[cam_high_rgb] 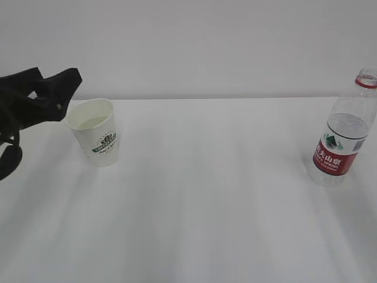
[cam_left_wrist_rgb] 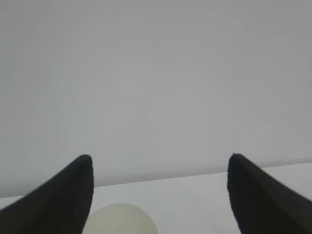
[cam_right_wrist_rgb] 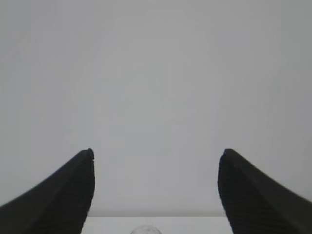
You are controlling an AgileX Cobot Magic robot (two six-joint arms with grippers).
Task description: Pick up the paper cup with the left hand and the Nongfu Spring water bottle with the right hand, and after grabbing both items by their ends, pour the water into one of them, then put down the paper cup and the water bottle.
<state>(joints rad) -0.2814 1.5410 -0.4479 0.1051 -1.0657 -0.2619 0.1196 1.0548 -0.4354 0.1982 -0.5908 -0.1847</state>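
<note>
**Op A:** My left hand [cam_left_wrist_rgb: 158, 195] has its jaws spread wide and holds nothing. From the left wrist view the two black fingers [cam_left_wrist_rgb: 58, 200] frame the open mouth of the paper cup [cam_left_wrist_rgb: 119, 219], which sits low between them, closer to the left-side finger. I can't tell whether that finger touches the rim.

**Op B:** And from outside?

**Op A:** In the exterior view the left hand [cam_high_rgb: 59, 94] hangs at the desk's left edge, just beside the cup's [cam_high_rgb: 97, 138] upper left rim. The cup stands upright on the desk [cam_high_rgb: 206, 200], logo facing the camera.

**Op B:** Right side?

**Op A:** My right hand [cam_right_wrist_rgb: 156, 192] is also wide open and empty. Its wrist view shows only a sliver of something clear and rounded at the bottom edge; too little to name. That hand is outside the exterior view.

**Op B:** The bottle?

**Op A:** The Nongfu Spring water bottle [cam_high_rgb: 344, 132] stands uncapped near the desk's right edge, well apart from the cup, with water [cam_high_rgb: 347, 127] inside it. The desk is plain white, and a bare pale wall [cam_high_rgb: 206, 47] rises behind its far edge.
</note>
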